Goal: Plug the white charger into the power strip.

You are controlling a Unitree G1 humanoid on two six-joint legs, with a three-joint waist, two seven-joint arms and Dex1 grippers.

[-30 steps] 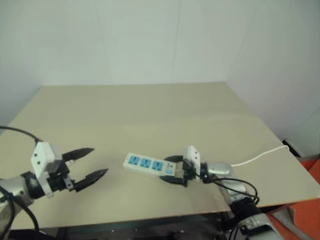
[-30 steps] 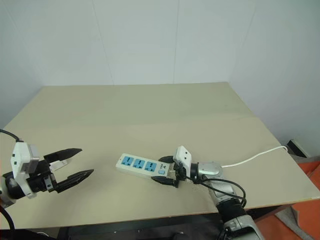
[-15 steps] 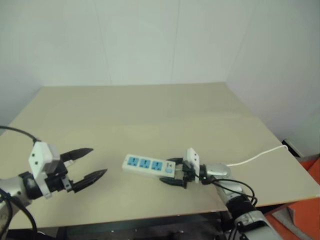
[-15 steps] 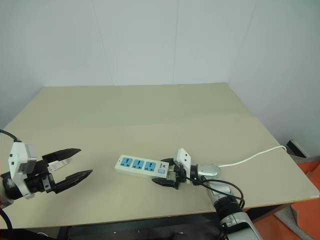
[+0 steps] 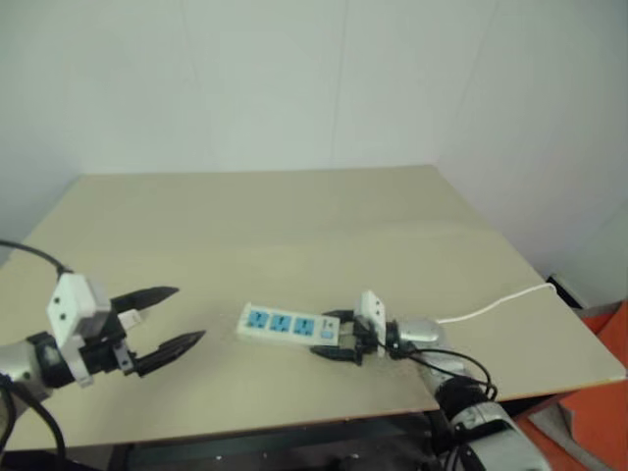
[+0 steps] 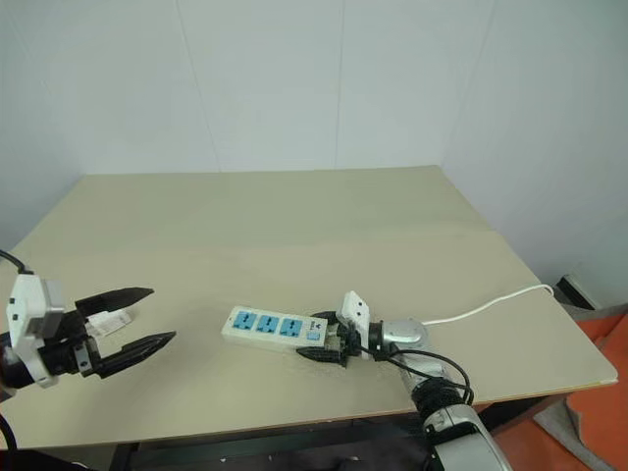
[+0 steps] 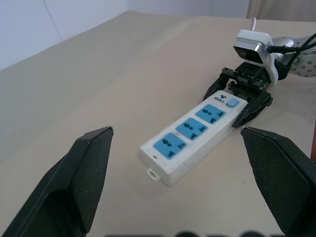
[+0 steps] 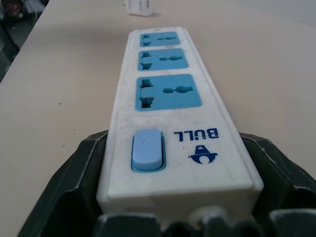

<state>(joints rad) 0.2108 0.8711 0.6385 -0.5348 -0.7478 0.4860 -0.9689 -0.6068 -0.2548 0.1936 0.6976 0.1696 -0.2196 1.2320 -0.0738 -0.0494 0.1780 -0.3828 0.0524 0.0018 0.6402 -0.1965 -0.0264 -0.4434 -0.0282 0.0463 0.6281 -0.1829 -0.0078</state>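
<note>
The power strip (image 5: 287,326) lies flat on the tan table (image 5: 294,226), its three blue socket faces up. My right gripper (image 5: 320,334) is shut on its switch end, one black finger (image 8: 81,168) pressed against each long side. The strip's blue switch (image 8: 147,148) sits just ahead of the wrist camera. The white charger (image 6: 113,319) lies on the table at the left, under my left gripper (image 6: 163,313). It also shows past the strip's far end as the charger (image 8: 139,6). The left gripper hovers open with nothing in it, pointing at the strip (image 7: 190,140).
A thin white cord (image 5: 491,306) runs from behind my right gripper to the table's right edge. The table's front edge (image 6: 294,417) is close below both grippers. Something orange (image 5: 603,392) lies on the floor at the right.
My right forearm has sunk a little toward the table while its gripper stays on the strip's end. The left gripper and the charger have not moved.
</note>
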